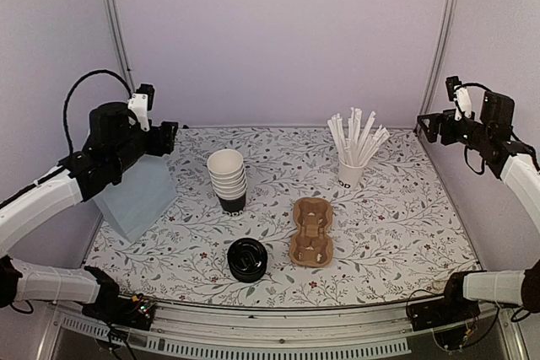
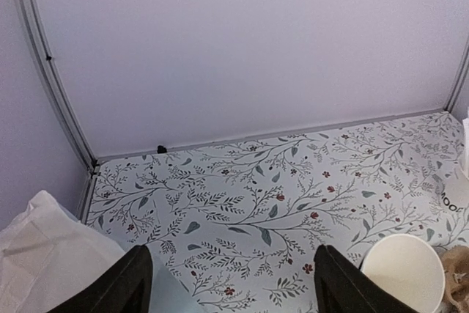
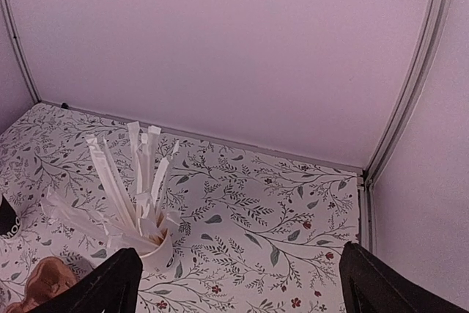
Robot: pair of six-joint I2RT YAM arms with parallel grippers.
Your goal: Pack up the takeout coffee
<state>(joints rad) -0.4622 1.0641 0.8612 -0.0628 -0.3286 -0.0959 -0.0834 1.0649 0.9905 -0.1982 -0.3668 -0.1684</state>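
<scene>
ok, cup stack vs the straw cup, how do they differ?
The cup stack is several nested cups, top one empty, black wall at its base; the straw cup is one white cup full of wrapped straws. The cup stack stands left of centre, the straw cup right of it. Both are upright.

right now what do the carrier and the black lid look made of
Carrier: likely moulded paper pulp. It is matte brown and rough-looking, with pressed cup wells.
Lid: probably plastic. It is black with a slight sheen and a crisp raised rim.
</scene>
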